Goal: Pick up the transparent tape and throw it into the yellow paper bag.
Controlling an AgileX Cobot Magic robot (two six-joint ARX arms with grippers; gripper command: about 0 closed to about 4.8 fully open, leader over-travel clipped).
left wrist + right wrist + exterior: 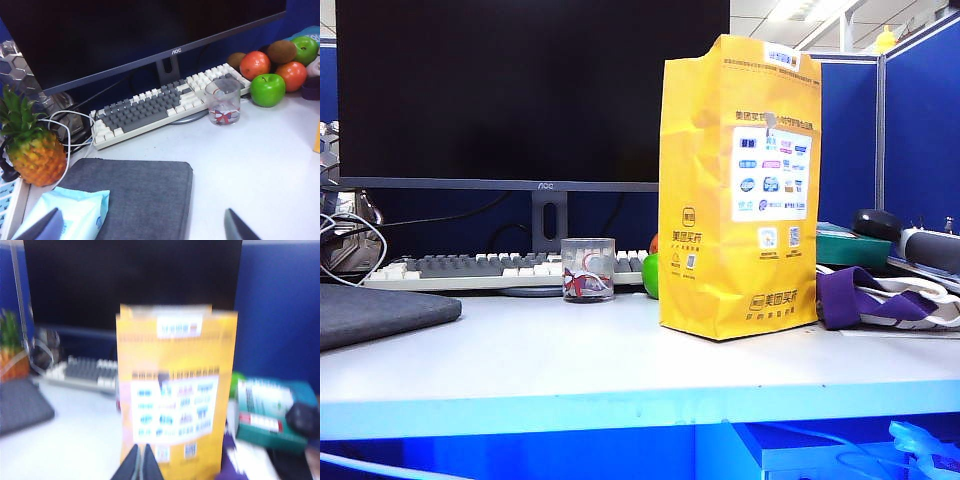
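Yellow paper bag [738,190] stands upright right of the clear cup [588,270], but you cannot find the transparent tape in any view. Your left gripper [145,227] hangs wide and empty over the grey pad [131,197]; right gripper [137,463], fingertips together, faces the bag. Locate the roll before descending.

White surface [570,365] w/ blue front edge. Big dark monitor [520,90] at back, off. Blue partition walls [920,120] behind & on the right. Ceiling strip lights [800,10] top right, bright.
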